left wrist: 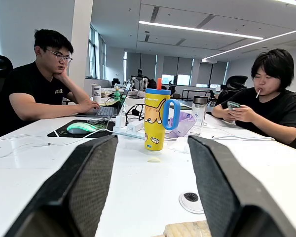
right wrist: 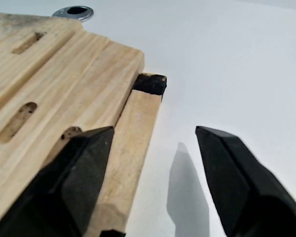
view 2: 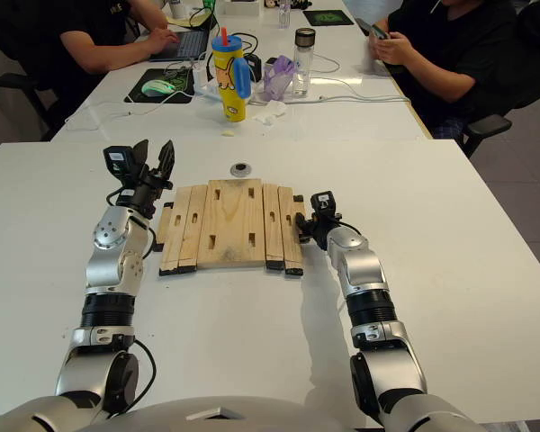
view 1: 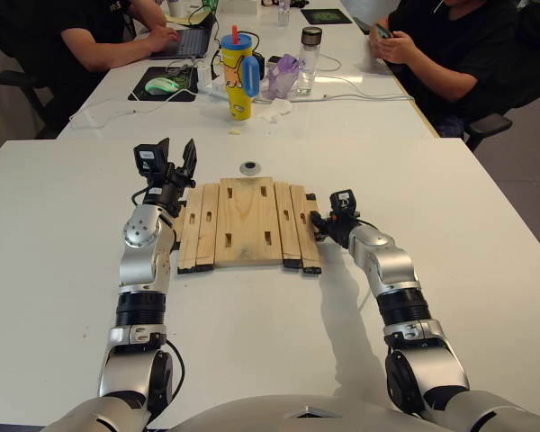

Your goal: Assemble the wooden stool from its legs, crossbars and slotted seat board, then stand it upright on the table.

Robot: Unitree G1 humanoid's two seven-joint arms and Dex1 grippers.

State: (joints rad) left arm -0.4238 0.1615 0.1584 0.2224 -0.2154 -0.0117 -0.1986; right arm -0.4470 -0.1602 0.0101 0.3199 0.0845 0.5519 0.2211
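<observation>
The stool parts lie flat, side by side, mid-table. The wide slotted seat board (view 1: 245, 220) is in the centre, with slotted legs (view 1: 199, 225) on its left and more legs (view 1: 289, 225) on its right. The outermost right leg (right wrist: 138, 128) has a black end cap (right wrist: 149, 84). My right gripper (right wrist: 154, 131) is open and low at that right edge, one finger (right wrist: 74, 173) over the leg, the other over bare table. My left gripper (view 1: 178, 160) is open and raised above the far left corner of the parts, holding nothing. In the left wrist view its fingers (left wrist: 84, 187) point at the far table.
A round cable grommet (view 1: 249, 167) sits in the table just beyond the seat board. A second table behind carries a yellow cup (view 1: 238, 76), a bottle (view 1: 308, 58), a laptop and cables, with people seated at it. White tabletop (view 1: 63, 234) spreads wide on both sides.
</observation>
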